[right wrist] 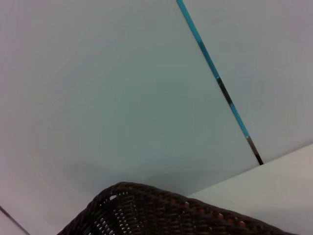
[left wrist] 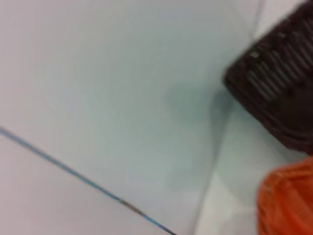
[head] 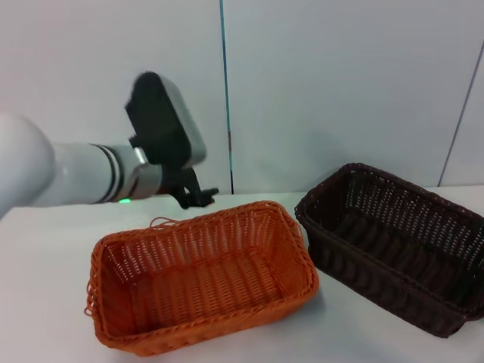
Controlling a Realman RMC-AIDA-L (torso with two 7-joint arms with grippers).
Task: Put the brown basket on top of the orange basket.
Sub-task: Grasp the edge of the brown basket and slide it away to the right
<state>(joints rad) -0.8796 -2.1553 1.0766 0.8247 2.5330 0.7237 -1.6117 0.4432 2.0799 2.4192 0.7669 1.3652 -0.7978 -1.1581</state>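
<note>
Head view: we count two baskets on the white bench [head: 45,257], one orange, one brown. The orange basket [head: 200,276] stands upright near the middle, mouth up, nothing inside. The brown basket [head: 397,246] stands upright to its right, also with nothing inside; the near corners of the two lie just beside each other, and we cannot tell whether they touch. One arm is in sight, the left, reaching in from the left side. The left claw [head: 198,197] hangs above the bench just behind the orange basket's far rim, clear of both baskets. Its dark fingertips have nothing between them, but we cannot tell for certain whether it is clenched or released. The right arm does not show here.

Left wrist view: one corner of the brown basket [left wrist: 276,85] and one edge of the orange basket [left wrist: 288,203], with a strip of bench between them.

Right wrist view: the brown basket's braided rim [right wrist: 161,208] against the pale wall [right wrist: 122,98]. The right claw itself is not in sight.
</note>
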